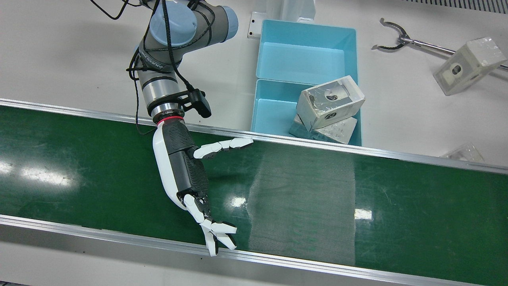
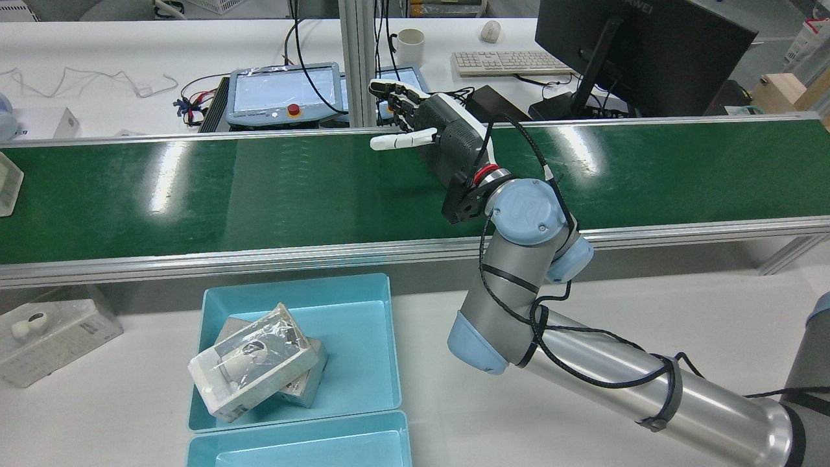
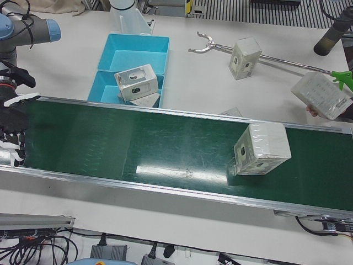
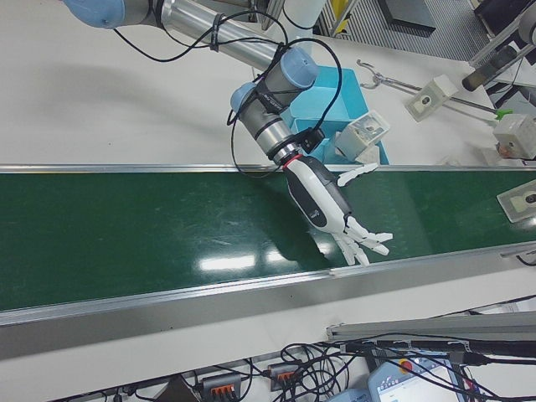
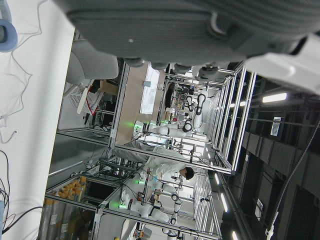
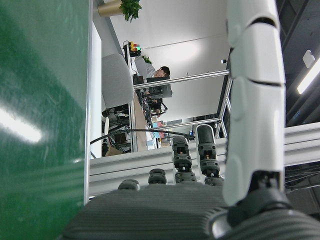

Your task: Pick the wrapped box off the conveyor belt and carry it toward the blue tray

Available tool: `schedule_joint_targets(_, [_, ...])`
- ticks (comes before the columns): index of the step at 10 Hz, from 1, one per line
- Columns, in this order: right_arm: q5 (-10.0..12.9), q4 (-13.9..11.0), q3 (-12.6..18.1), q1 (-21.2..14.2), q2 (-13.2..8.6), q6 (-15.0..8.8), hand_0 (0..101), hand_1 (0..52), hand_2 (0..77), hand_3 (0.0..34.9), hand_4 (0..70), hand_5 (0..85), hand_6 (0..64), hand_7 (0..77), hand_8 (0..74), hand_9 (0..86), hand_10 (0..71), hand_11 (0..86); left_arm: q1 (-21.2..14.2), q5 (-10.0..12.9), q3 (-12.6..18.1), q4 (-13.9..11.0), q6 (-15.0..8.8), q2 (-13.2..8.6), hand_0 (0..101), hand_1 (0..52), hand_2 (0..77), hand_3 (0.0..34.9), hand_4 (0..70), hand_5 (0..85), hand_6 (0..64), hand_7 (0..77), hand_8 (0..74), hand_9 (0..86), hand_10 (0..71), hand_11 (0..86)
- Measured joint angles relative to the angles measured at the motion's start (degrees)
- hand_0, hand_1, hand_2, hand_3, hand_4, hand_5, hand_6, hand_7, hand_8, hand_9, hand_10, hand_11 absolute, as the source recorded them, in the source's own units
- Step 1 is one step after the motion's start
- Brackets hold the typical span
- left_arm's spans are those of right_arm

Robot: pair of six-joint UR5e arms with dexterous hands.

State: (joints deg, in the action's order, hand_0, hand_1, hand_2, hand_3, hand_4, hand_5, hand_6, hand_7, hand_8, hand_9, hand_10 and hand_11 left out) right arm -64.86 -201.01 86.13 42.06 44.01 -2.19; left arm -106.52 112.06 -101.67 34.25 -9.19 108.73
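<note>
One box on the belt: the wrapped box (image 3: pixel 262 149) lies on the green conveyor belt (image 3: pixel 138 143), toward the end on the robot's left, well apart from the right hand.
Right hand: the right hand (image 1: pixel 186 174) reaches across the belt with its fingers (image 1: pixel 222 234) spread wide near the operator-side rail and its thumb stuck out sideways. It holds nothing.
Left hand: the left hand (image 5: pixel 165 25) shows only in its own camera, as a strip of grey palm, so I cannot tell how its fingers are set.
Blue tray: the blue tray (image 1: pixel 301 63) sits on the white table just beside the belt. Its compartment nearer the belt holds two stacked boxes (image 1: pixel 329 101), the upper one tilted.
Table: a spare box (image 1: pixel 468 65) rests against a grabber tool (image 1: pixel 397 37).
</note>
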Motion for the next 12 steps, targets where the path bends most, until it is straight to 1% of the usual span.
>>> schedule_joint_targets(1, [0.0, 0.0, 0.0, 0.0, 0.0, 0.0, 49, 15.3, 10.4, 4.2, 9.3, 25.6, 4.9, 7.1, 1.1, 3.8, 0.0, 1.1, 0.0, 0.0, 0.0, 0.0, 0.0, 0.0, 0, 0.0, 0.5, 0.0, 0.0, 1.1, 0.0, 0.5, 0.5, 0.0, 0.5, 0.5])
schedule_joint_targets(7, [0.1, 0.1, 0.0, -0.1, 0.1, 0.0, 49, 15.3, 10.4, 4.4, 9.3, 25.6, 4.9, 7.1, 1.1, 3.8, 0.0, 1.1, 0.0, 0.0, 0.0, 0.0, 0.0, 0.0, 0, 0.0, 1.1, 0.0, 0.0, 1.1, 0.5, 0.0, 0.5, 0.5, 0.5, 0.5])
schedule_joint_targets(8, [0.1, 0.1, 0.0, -0.1, 0.1, 0.0, 49, 15.3, 10.4, 4.5, 9.3, 25.6, 4.9, 7.1, 1.1, 3.8, 0.0, 1.1, 0.0, 0.0, 0.0, 0.0, 0.0, 0.0, 0, 0.0, 1.1, 0.0, 0.0, 1.1, 0.5, 0.0, 0.5, 0.5, 0.5, 0.5])
schedule_joint_targets(9, [0.1, 0.1, 0.0, -0.1, 0.1, 0.0, 49, 15.3, 10.4, 5.3, 9.3, 25.6, 4.9, 7.1, 1.1, 3.8, 0.0, 1.1, 0.0, 0.0, 0.0, 0.0, 0.0, 0.0, 0, 0.0, 0.5, 0.0, 0.0, 1.1, 0.5, 0.5, 0.5, 0.0, 0.5, 0.5])
schedule_joint_targets(12, [0.0, 0.2, 0.0, -0.1, 0.1, 0.0, 49, 15.3, 10.4, 5.3, 9.3, 25.6, 4.9, 7.1, 1.1, 3.8, 0.0, 1.1, 0.0, 0.0, 0.0, 0.0, 0.0, 0.0, 0, 0.0, 1.1, 0.0, 0.0, 1.1, 0.5, 0.0, 0.5, 0.5, 0.5, 0.5])
